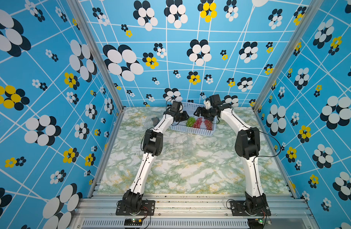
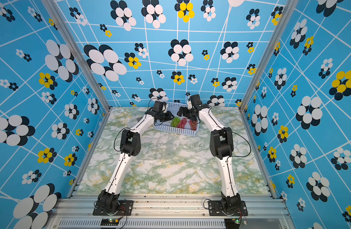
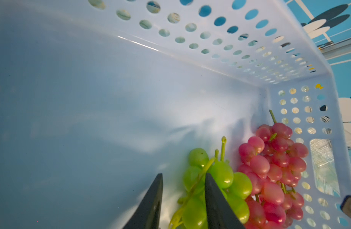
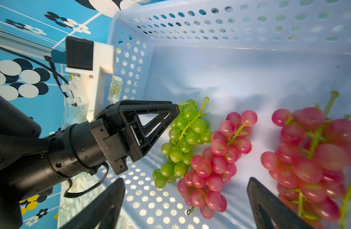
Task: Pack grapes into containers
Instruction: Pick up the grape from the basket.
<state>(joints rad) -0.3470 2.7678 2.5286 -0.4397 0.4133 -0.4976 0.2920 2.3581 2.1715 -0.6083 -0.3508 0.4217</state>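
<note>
My left gripper (image 3: pixel 184 176) sits half-closed round green grapes (image 3: pixel 220 174), hold unclear; right gripper (image 4: pixel 186 179) open, empty. Red bunches (image 4: pixel 214 164) lie unpacked in basket (image 4: pixel 250 23).

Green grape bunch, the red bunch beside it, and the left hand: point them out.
Green grape bunch (image 4: pixel 191 136): right wrist view, central grapes.
Red bunch beside it (image 4: pixel 218 163): right wrist view, central grapes.
Left hand (image 3: pixel 183 175): left wrist view, midway between its fingertips.

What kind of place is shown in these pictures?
Probably a robot test cell: left arm and right arm bolted to an aluminium frame, patterned walls around a marble-print table, and a basket of grapes to handle.
</note>
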